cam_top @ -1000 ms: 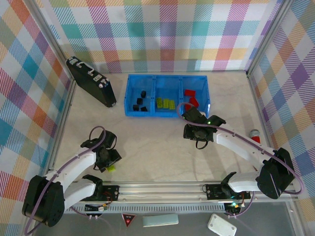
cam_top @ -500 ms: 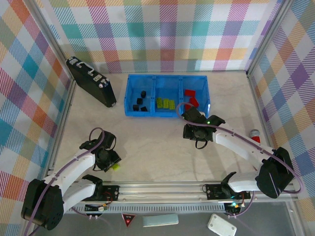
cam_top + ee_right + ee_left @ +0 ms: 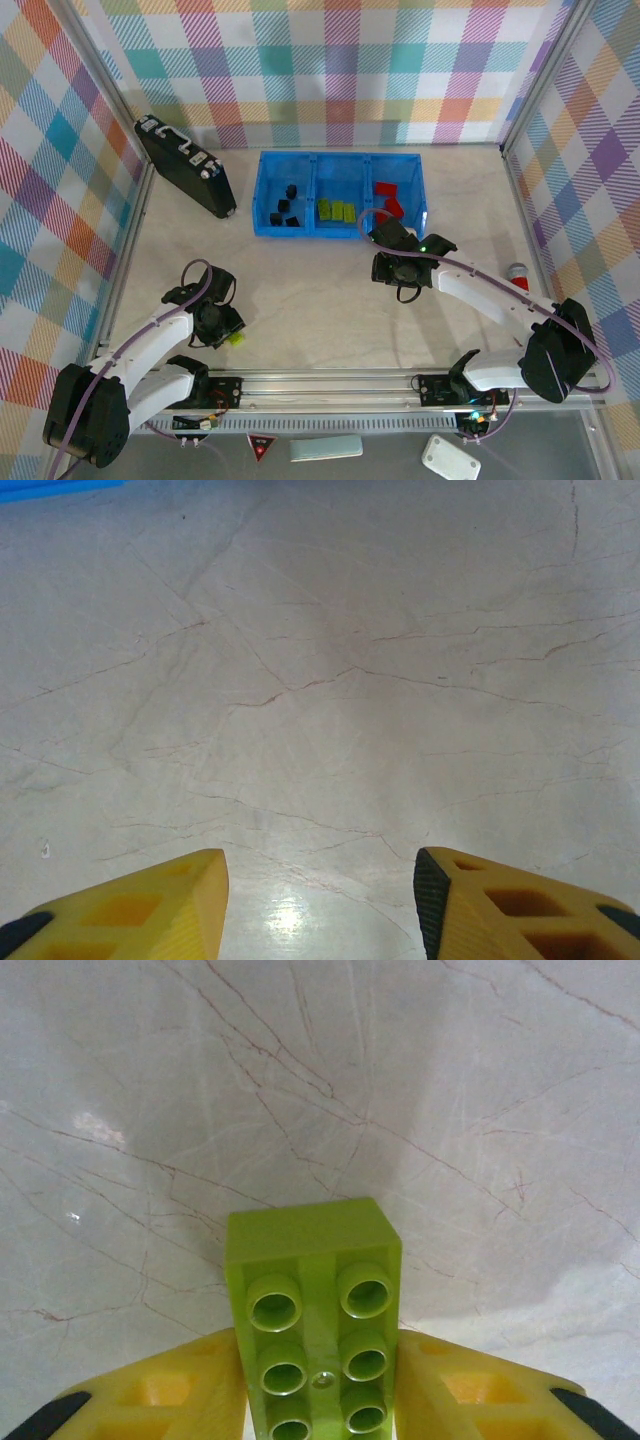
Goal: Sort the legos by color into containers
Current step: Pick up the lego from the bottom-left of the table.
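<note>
both bent low, left arm (image 3: 150, 345), jaws clamping lime brick (image 3: 315, 1330), right arm (image 3: 480, 295), jaws apart

We find free desk (image 3: 300, 285) between the arms and up to the blue tray (image 3: 312, 232). Obstacles:
- a black case (image 3: 185, 165) just left of the tray
- the right end effector (image 3: 385, 238) near the tray's front-right corner
- the left end effector (image 3: 230, 335), near the front edge, gripping a lime-green lego (image 3: 315, 1290)
- a red cylinder (image 3: 518, 272) by the right wall

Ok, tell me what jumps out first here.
The blue tray at far centre holds black bricks, lime bricks and red bricks, one colour per compartment. Near left, the left pincer grips a lime brick. A black case lies at far left.
</note>
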Available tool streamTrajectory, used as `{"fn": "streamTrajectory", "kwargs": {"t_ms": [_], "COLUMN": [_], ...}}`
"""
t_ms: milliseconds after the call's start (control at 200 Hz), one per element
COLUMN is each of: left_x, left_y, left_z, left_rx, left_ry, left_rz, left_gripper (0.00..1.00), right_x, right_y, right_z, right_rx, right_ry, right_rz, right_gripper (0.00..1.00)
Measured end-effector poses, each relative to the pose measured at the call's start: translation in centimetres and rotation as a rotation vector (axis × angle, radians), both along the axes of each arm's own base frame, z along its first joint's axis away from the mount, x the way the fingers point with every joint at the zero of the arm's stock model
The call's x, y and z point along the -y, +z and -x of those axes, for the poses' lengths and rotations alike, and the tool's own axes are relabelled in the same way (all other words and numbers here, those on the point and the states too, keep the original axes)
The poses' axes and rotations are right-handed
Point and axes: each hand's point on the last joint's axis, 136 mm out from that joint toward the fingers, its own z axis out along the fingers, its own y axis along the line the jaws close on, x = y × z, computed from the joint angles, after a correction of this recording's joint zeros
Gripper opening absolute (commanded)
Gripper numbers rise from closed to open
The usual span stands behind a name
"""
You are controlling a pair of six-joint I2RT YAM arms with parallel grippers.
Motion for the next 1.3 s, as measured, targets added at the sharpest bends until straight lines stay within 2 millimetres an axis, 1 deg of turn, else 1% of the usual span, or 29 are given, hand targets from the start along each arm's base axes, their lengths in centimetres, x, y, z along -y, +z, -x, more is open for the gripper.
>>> {"fn": "streamTrajectory", "kwargs": {"t_ms": [385,770,1010,1190,1300], "left_x": [0.4,2.0,3.7,5.8,7.3], "left_y": [0.3,2.4,3.6,4.5,5.0], "left_z": [-0.1,-2.1,-4.0,-5.8,-7.4], "left_rx": [-0.008,0.019,0.029,0.046,0.066], "left_ry": [-0.013,-0.079,-0.15,-0.222,-0.264], "left_rz": [0.013,0.019,0.015,0.007,0.001], "left_gripper": [0.36,0.35,0.35,0.34,0.34], "right_x": [0.0,0.0,0.1,0.2,0.4], "right_y": [0.0,0.0,-0.1,-0.2,-0.1], "right_z": [0.0,0.0,0.1,0.2,0.3], "right_rx": [0.0,-0.001,-0.004,-0.009,-0.01], "right_ry": [0.0,0.0,0.0,-0.001,-0.002], "right_rz": [0.001,0.001,0.004,0.01,0.015], "right_gripper": [0.54,0.54,0.54,0.54,0.54]}}
